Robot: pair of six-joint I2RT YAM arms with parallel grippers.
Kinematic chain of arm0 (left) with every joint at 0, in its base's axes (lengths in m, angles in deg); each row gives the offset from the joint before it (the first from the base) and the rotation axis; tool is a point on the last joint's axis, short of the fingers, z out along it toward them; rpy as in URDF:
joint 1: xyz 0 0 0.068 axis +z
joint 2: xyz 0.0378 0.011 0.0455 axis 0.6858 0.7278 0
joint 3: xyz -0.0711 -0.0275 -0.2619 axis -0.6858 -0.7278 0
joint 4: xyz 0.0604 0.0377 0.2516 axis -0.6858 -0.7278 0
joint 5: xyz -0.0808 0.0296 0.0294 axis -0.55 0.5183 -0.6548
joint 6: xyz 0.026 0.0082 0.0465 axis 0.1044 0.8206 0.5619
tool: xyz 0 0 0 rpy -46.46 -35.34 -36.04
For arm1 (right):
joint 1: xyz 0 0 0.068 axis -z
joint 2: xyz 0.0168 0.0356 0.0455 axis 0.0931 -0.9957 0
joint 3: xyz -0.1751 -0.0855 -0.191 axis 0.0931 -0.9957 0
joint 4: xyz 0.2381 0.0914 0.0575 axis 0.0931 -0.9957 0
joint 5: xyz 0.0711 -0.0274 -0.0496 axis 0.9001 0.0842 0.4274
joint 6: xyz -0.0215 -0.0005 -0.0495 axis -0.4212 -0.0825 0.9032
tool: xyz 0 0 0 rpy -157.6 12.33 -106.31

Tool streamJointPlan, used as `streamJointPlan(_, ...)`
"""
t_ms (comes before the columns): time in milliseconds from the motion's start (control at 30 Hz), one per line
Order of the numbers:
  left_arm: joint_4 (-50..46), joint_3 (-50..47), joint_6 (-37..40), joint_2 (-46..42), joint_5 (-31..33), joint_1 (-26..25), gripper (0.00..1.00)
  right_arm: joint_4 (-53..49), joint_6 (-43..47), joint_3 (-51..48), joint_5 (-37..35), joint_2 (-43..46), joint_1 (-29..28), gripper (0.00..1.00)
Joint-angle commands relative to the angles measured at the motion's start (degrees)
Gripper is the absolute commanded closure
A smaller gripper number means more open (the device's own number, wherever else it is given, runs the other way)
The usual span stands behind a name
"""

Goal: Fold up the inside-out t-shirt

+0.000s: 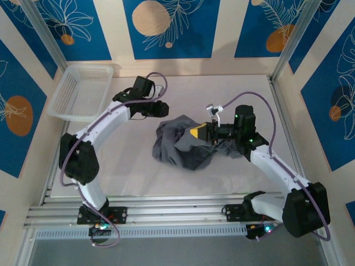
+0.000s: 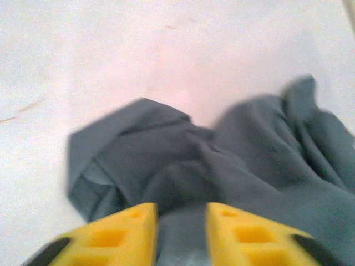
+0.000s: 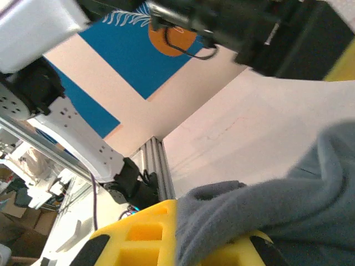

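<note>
Top external, near to far: both arm bases are bolted to the aluminium rails (image 1: pixel 177 213) at the near edge. From there the left arm (image 1: pixel 83 149) bends up and right, and the right arm (image 1: pixel 277 172) reaches up and left.

Mid-table, a bit right of centre, the t-shirt (image 1: pixel 180 145) sits on the white table (image 1: pixel 127 172) as a crumpled grey heap, not yet folded. On the heap's upper right part is the right gripper (image 1: pixel 197 133), its yellow tip pointing left into the cloth. Just past the heap's far-left corner is the left gripper (image 1: pixel 162 109), close to the cloth. Can't tell contact from this view.

Far-left corner holds a white lattice basket (image 1: pixel 83 91), well apart from the shirt. Behind it all are blue panels (image 1: pixel 166 27) with white leaf outlines and orange circles.

Left wrist: yellow fingers (image 2: pixel 125 233) are apart with a clear gap, jaws standing open. Grey cloth shows through the gap and beyond, blurred. A flap with a hem seam lies to the left, with table surface further out.

Right wrist: both fingers are clamped together on a fold of the t-shirt. Cloth bulges out between them and drapes off to the right. Beyond that are the table surface, a rail, the other arm's white link and black wrist, then a blue panel with an orange circle.
</note>
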Motion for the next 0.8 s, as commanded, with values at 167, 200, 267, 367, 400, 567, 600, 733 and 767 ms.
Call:
streamJointPlan(167,0.9,-7.9,1.4,-8.1,-0.6,0.9,0.44,0.2,-1.3,-0.8,-1.8,2.4,1.4,1.00)
streamJointPlan(200,2.2,-10.0,1.3,-10.5,-5.5,0.8,0.44,-0.6,-0.7,-0.8,-1.9,2.3,1.6,1.00)
streamJointPlan(267,6.2,-14.2,0.1,-14.4,-14.8,-0.2,0.44,-0.8,-0.3,-0.9,-1.4,1.9,1.9,1.00)
streamJointPlan(367,5.3,-17.4,2.7,-16.4,-17.2,-4.5,0.45,-1.1,0.0,-0.2,-0.3,0.7,2.1,1.00)
streamJointPlan(400,3.4,-17.3,4.4,-15.9,-15.7,-6.0,0.45,-1.3,0.1,0.4,0.2,0.2,2.0,1.00)
streamJointPlan(567,5.0,-15.2,3.9,-9.5,-9.3,-10.1,0.30,-2.6,0.6,2.8,2.1,-1.8,1.4,1.00)
streamJointPlan(600,6.6,-14.5,3.5,-7.6,-8.4,-10.6,0.24,-3.1,0.6,3.1,2.1,-2.0,1.3,1.00)
streamJointPlan(733,10.6,-8.2,2.2,1.0,-2.0,-12.0,0.10,-3.8,0.0,3.6,2.8,-2.0,0.3,1.00)
streamJointPlan(767,10.9,-6.5,1.6,2.7,-0.3,-12.0,0.09,-3.7,-0.4,3.5,3.0,-2.0,0.1,1.00)
